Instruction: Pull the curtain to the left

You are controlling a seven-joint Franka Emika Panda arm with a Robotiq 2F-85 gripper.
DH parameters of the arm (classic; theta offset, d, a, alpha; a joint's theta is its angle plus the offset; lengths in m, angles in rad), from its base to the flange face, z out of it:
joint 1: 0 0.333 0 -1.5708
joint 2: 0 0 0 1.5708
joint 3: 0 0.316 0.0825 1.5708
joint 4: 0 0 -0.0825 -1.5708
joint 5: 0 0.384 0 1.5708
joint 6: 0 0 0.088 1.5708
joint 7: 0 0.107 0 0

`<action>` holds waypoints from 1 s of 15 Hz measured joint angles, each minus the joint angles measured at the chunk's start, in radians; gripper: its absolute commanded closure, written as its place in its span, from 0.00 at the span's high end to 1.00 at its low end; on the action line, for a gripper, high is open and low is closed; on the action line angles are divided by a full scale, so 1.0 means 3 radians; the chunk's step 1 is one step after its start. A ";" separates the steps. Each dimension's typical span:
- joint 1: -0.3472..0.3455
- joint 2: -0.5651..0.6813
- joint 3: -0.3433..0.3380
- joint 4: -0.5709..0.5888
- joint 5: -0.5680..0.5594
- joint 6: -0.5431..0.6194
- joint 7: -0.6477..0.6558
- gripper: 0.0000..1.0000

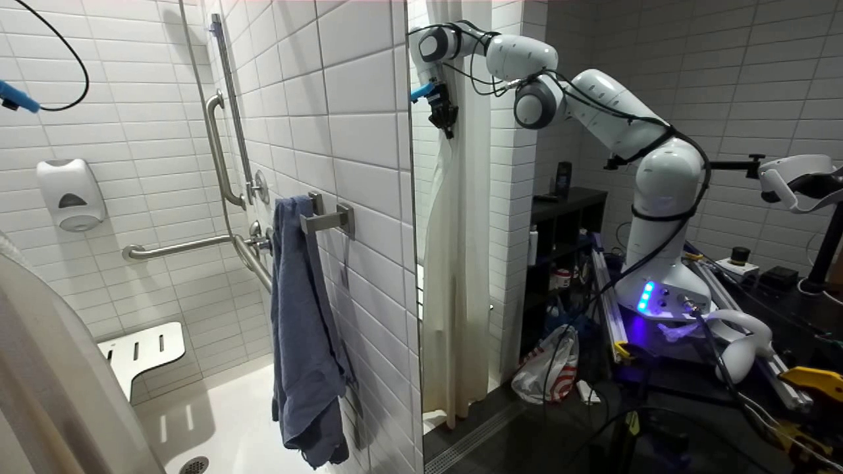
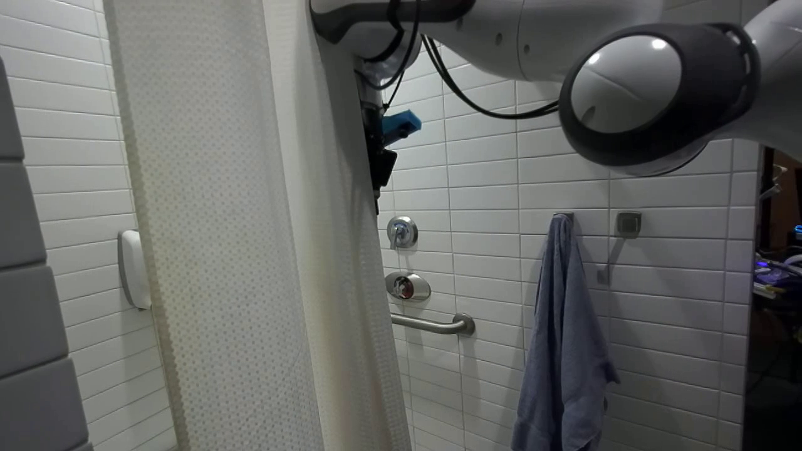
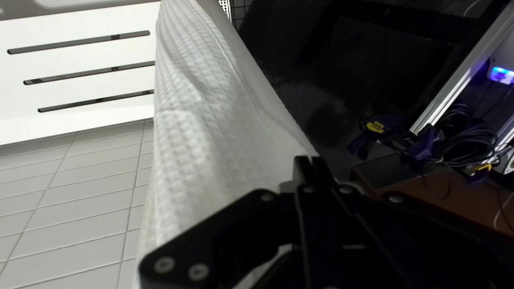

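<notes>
The white, long-folded curtain (image 1: 461,276) hangs nearly to the floor in an exterior view, in the right part that looks like a mirror. It fills the left middle of an exterior view (image 2: 219,219), close to the camera. My gripper (image 1: 449,130) points down at its upper part. In an exterior view the gripper (image 2: 378,203) is partly hidden behind the curtain's edge. In the wrist view the fingertips (image 3: 308,161) are shut with a thin pale edge of the curtain (image 3: 209,120) between them. The curtain runs down and away from the fingertips.
A blue-grey towel (image 1: 303,329) hangs from a hook on the tiled wall (image 2: 670,326). A grab bar (image 2: 432,324) and a slotted shower seat (image 1: 148,345) are in the shower. A black shelf (image 1: 560,230) stands behind. Cables run along the arm (image 2: 626,88).
</notes>
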 measured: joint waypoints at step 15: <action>-0.0015 0.0017 0.0035 0.0148 -0.0002 -0.0060 -0.0114 0.01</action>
